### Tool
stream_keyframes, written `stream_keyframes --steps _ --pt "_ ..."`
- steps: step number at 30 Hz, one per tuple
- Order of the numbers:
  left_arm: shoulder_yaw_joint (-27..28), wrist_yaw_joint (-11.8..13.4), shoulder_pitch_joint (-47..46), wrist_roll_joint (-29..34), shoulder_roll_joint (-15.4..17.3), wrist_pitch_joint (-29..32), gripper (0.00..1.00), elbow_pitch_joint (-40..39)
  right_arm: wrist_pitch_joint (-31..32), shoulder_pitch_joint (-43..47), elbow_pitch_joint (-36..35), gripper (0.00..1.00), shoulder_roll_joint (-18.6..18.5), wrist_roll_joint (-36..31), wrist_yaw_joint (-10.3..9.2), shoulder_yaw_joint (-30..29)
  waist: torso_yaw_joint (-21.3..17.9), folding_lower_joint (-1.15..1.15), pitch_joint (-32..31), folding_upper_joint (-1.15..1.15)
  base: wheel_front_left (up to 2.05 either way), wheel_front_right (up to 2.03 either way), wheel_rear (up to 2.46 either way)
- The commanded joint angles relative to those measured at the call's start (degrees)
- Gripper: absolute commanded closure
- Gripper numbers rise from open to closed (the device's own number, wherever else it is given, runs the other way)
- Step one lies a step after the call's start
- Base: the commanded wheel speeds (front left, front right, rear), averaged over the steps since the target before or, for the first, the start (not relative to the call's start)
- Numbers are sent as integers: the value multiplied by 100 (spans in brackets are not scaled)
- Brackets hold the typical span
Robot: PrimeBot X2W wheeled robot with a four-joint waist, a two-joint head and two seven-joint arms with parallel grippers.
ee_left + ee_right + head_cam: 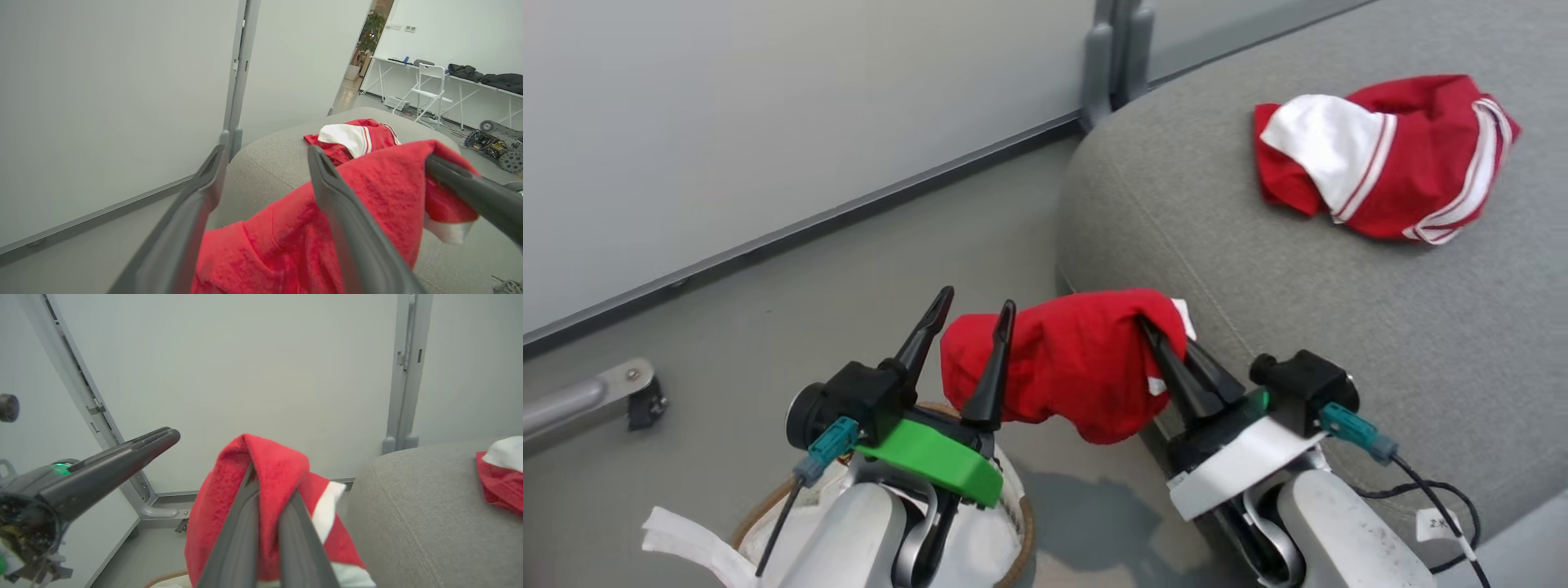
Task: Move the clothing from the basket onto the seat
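Note:
My right gripper [1164, 339] is shut on a red garment with a white patch [1078, 359], holding it in the air beside the front left corner of the grey seat [1339, 327]. In the right wrist view the cloth [269, 469] drapes over both shut fingers. My left gripper [974, 309] stands open at the garment's left edge, its right finger touching the fabric [286, 237]. A second red and white garment [1380, 155] lies bunched on the seat. The basket [1023, 523], with brown rim and white liner, sits under my left wrist, mostly hidden.
Grey floor lies to the left of the seat, bounded by a pale partition wall with a grey post [1115, 57]. A metal leg with a caster [629, 392] juts in at the left. A white chair [429, 87] and a table stand far beyond the seat.

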Motion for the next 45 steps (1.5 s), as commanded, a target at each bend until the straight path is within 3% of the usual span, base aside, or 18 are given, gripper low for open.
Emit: stream_keyframes --steps 1,8,12,17,21,25,27,34,37,43,44,45 --pt "-82 -12 -12 41 17 2 0 9 -14 124 -120 100 -16 -27 -7 -164 -839 0 141 0 0 0 0" --pt "-544 -12 -401 -141 140 2 0 121 -14 388 -895 100 -7 -135 -7 -963 -946 0 431 0 0 0 0" --pt "-643 -12 -547 -195 250 2 0 39 -14 25 -1320 100 -22 -550 -7 -1359 -958 0 643 0 13 13 13" --pt "-707 -12 -525 -202 443 2 0 -142 -13 -936 -1437 100 -711 -1104 -8 -1661 -949 0 967 0 6 6 6" --pt "-736 -12 -642 -130 656 2 0 -304 -10 -1904 -1045 100 -1385 -1393 -8 -1818 -924 0 1386 0 0 0 0" --pt "-633 -13 -700 -91 858 2 0 -432 -11 -2887 -517 100 -1753 -1504 -9 -1983 -887 0 1799 0 0 0 0" --pt "-556 -13 -730 -80 946 2 0 -500 -10 -3293 -98 100 -1707 -1362 -8 -2191 -863 0 1993 0 0 0 0" --pt "-739 -13 -1060 -55 1184 2 0 -651 -11 -4206 1099 100 -2065 -1615 -8 -2767 -401 0 2633 0 0 0 0" --pt "-883 -13 -1233 -31 1256 2 0 -713 -11 -4329 1630 100 -2116 -1766 -9 -3153 -225 0 2885 0 0 0 0" --pt "-1120 -13 -1500 -69 1367 2 0 -701 -11 -3854 2569 100 -1803 -2220 -8 -4308 46 0 3183 0 0 0 0" --pt "-1121 -13 -1512 -84 1366 2 0 -674 -12 -3750 2724 95 -1728 -2296 -9 -4519 73 0 3194 0 0 0 0" --pt "-1121 -13 -1515 -92 1364 2 0 -651 -12 -3675 2802 64 -1669 -2335 -9 -4682 93 0 3194 0 0 0 0"
